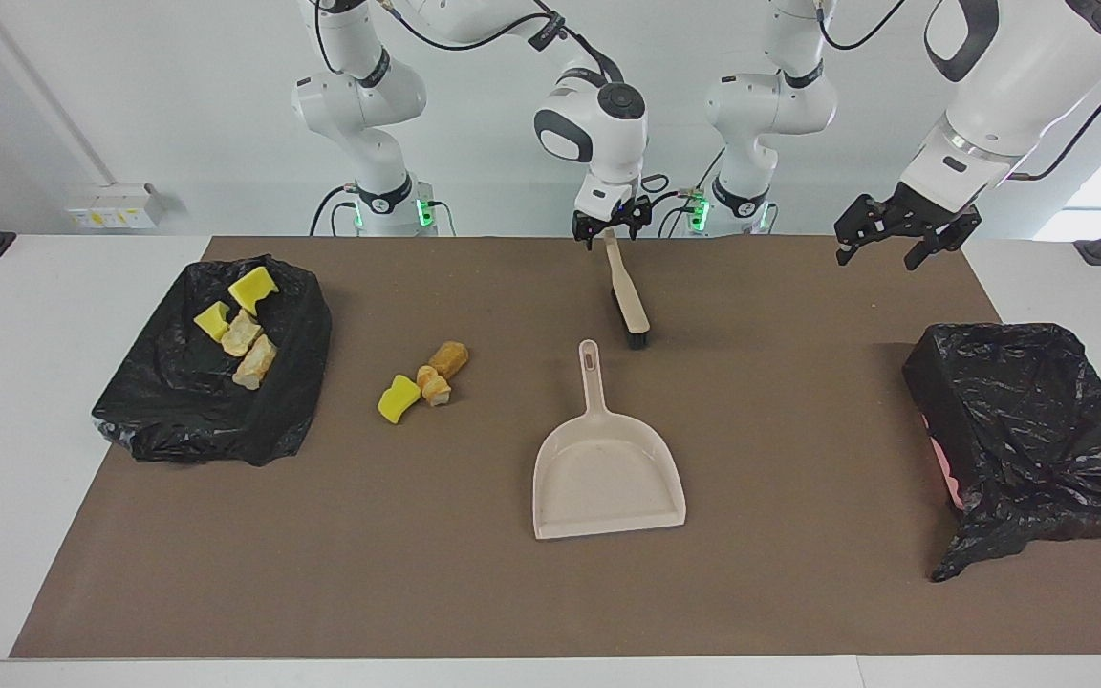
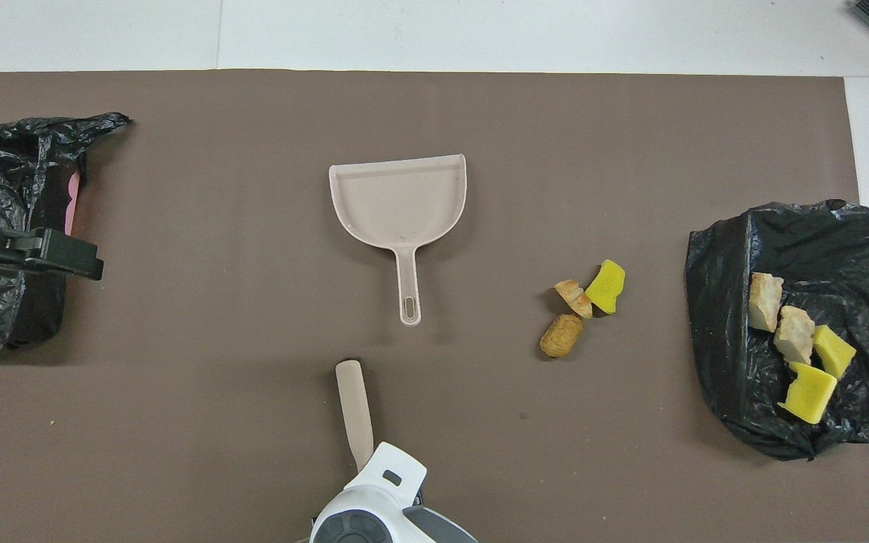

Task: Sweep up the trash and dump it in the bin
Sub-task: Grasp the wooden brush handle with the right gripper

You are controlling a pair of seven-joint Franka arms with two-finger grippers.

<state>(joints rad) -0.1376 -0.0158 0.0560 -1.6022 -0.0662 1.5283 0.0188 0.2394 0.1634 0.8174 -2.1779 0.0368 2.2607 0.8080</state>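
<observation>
Loose trash lies on the brown mat: a yellow sponge chunk and two golden-brown bread pieces beside it. Several more pieces lie in the black-lined bin at the right arm's end. The beige brush lies flat on the mat, nearer to the robots than the beige dustpan. My right gripper is open just above the brush handle's end. My left gripper is open and empty, waiting in the air.
A second black-lined bin with a pink edge stands at the left arm's end of the table, under the left gripper. The brown mat covers most of the white table.
</observation>
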